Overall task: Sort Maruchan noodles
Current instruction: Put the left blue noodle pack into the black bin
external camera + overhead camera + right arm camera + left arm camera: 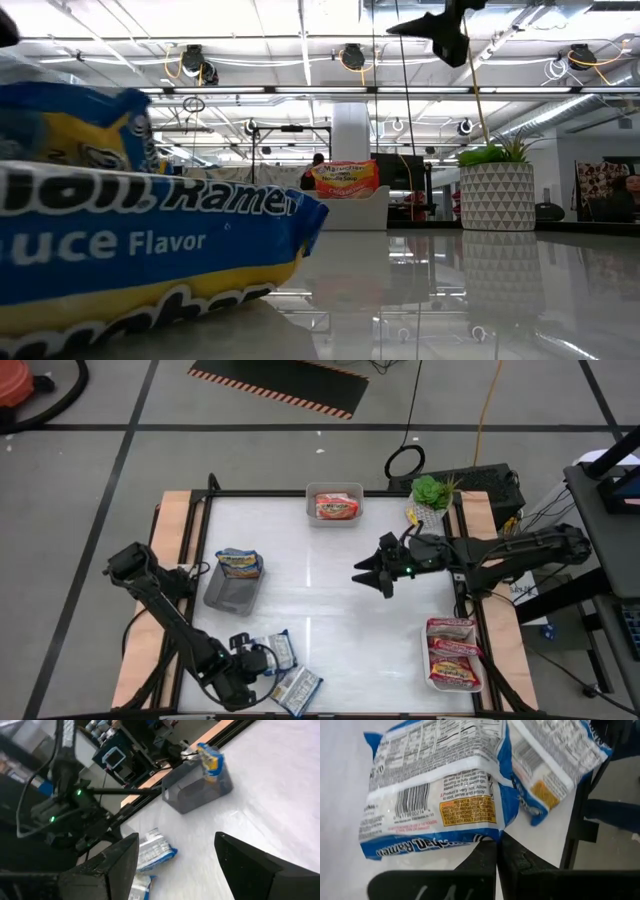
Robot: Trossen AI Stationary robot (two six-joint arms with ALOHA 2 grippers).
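- Left gripper: at the table's near left edge, fingers pressed together against the edge of a blue packet; whether it actually pinches the wrapper cannot be told.
- Second blue packet: lies just beside the first, near the front edge.
- Grey tray: on the left side, holds one blue-and-yellow packet.
- Far tray: holds an orange-red packet.
- White tray: near right, holds stacked maroon-and-silver packets.
- Right gripper: raised over the table's middle right, fingers spread, empty.
- Potted plant: far right corner.
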